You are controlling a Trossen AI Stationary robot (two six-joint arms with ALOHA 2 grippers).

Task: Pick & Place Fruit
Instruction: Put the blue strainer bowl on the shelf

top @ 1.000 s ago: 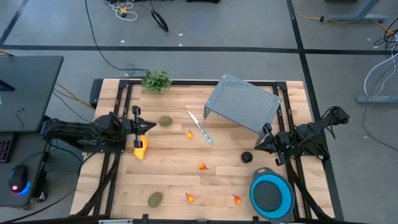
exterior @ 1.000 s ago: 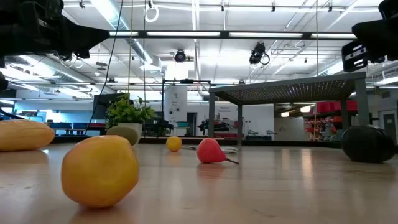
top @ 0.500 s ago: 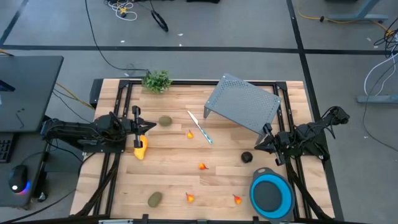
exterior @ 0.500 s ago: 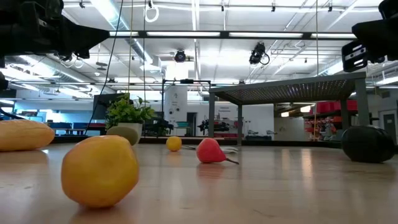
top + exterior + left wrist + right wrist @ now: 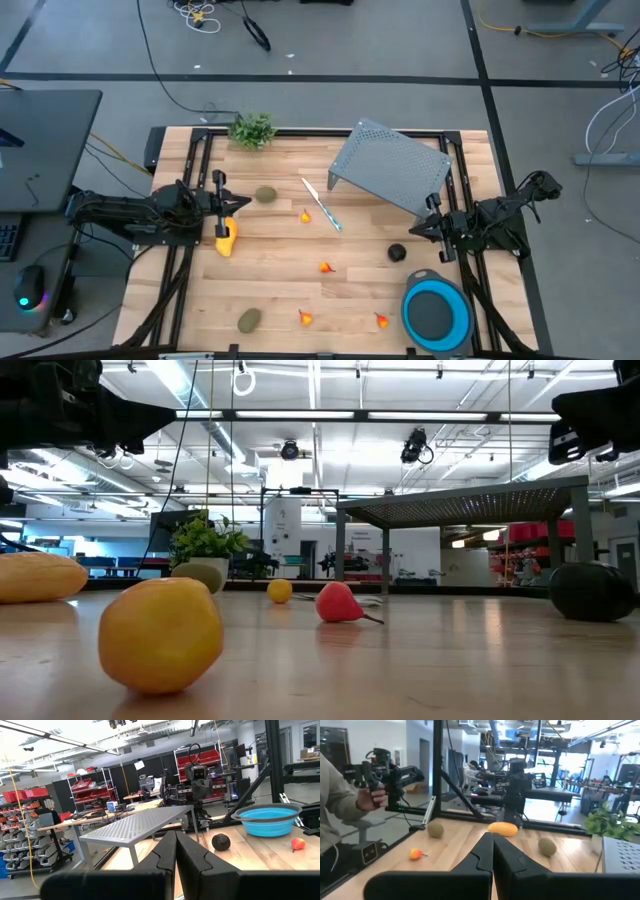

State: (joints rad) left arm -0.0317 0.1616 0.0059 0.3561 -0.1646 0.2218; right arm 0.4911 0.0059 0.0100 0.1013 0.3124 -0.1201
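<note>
Both jaws are shut and empty. The left gripper (image 5: 222,205), at the bench's left edge, should open before descending over the yellow fruit (image 5: 227,238).

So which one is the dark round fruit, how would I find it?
Find the blue bowl at the table's right front corner. Just beyond its rim, toward the grey perforated shelf, sits the dark round fruit, alone on bare wood. It is the only black piece; the others are yellow, olive or orange-red.
</note>
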